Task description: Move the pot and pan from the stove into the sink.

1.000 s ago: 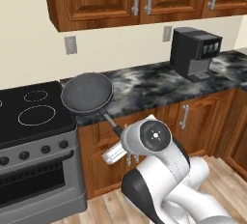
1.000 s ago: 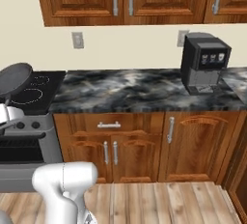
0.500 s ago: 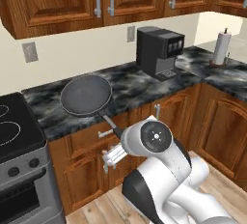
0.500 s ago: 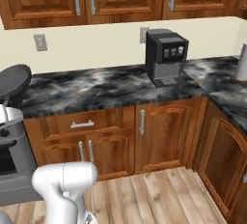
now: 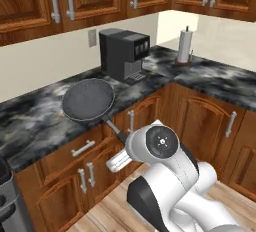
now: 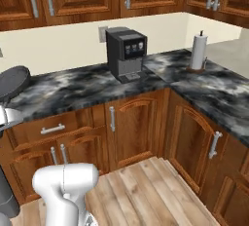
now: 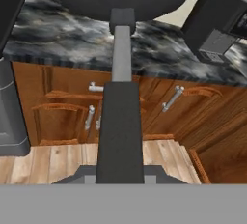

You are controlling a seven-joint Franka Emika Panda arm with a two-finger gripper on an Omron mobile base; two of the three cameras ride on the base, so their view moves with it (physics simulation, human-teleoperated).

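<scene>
Hand [image 5: 119, 162] clamped on pan [image 5: 89, 100] handle, pan ahead.

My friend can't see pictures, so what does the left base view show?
A small shallow dark grey frying pan is held up by its long thin handle over a marbled black-grey counter. Behind it stands a black coffee machine.

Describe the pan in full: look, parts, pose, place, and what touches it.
The pan is small, shallow, round and dark grey, matte like metal, and empty. One long thin handle runs from its rim, widening into a dark grip. The gripper is shut on that grip's end and holds the pan clearly tilted in the air above the marbled counter's front edge, left of the coffee machine. Nothing else touches it.
</scene>
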